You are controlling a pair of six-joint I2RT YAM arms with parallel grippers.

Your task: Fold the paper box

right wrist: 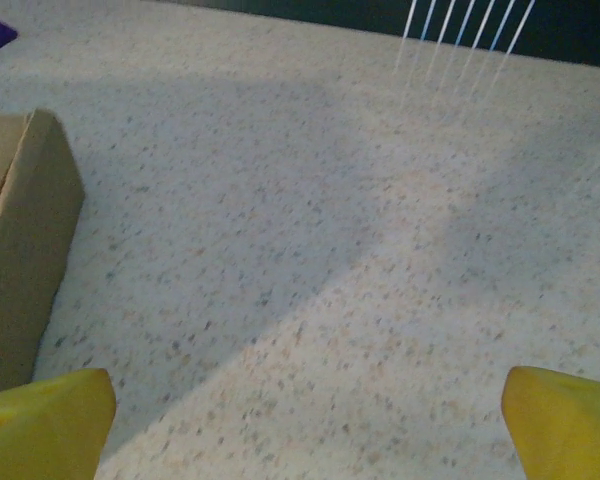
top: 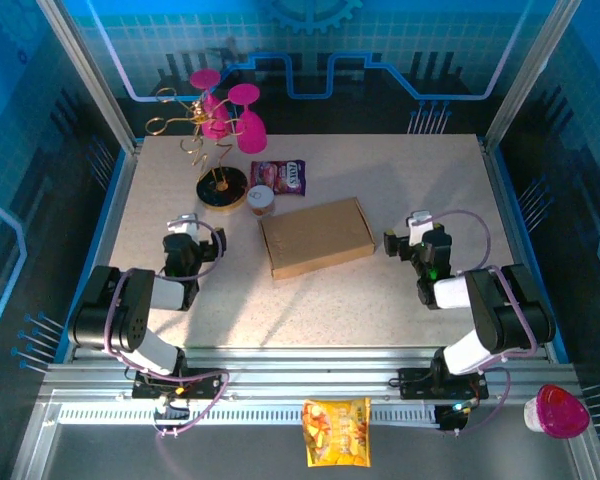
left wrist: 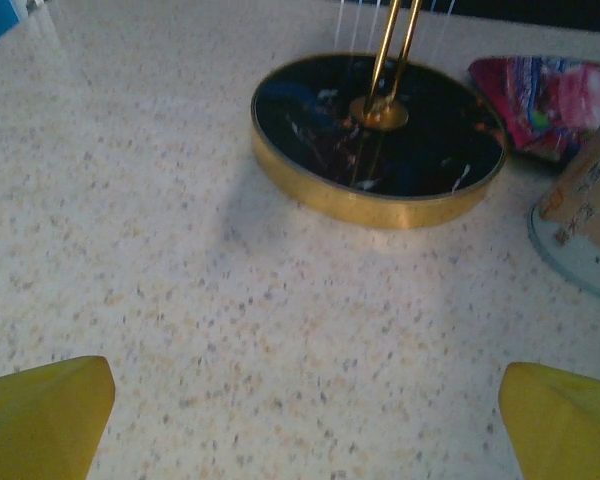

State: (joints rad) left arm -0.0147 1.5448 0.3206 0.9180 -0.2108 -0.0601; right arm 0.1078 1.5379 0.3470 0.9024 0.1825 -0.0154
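Paper box [top: 315, 238] lies in the middle of the tabletop [top: 380, 300], between the two arms, where either one can reach it. The left pincer [top: 185, 224] sits low, near the box's left end. It is released, with its yellow fingertips [left wrist: 40, 415] spread wide and nothing between them. It points up the tabletop at the gold-rimmed black stand base [left wrist: 378, 135], not at the cardboard. The right pincer [top: 412, 226] mirrors it off the box's right end, likewise released and empty. From its wrist, one brown side wall shows at the left, with bare surface ahead.

Neither pincer touches the box, which looks like a shallow closed rectangle with its top panel down. I judge the folding is finished or nearly so, and the arms are still moving, clear of it.

Beyond the box's far left corner stand a small cup [top: 261, 200] and a purple snack packet [top: 279, 177]. Both are near the stand with its pink glasses [top: 228, 108] and clear of the work.
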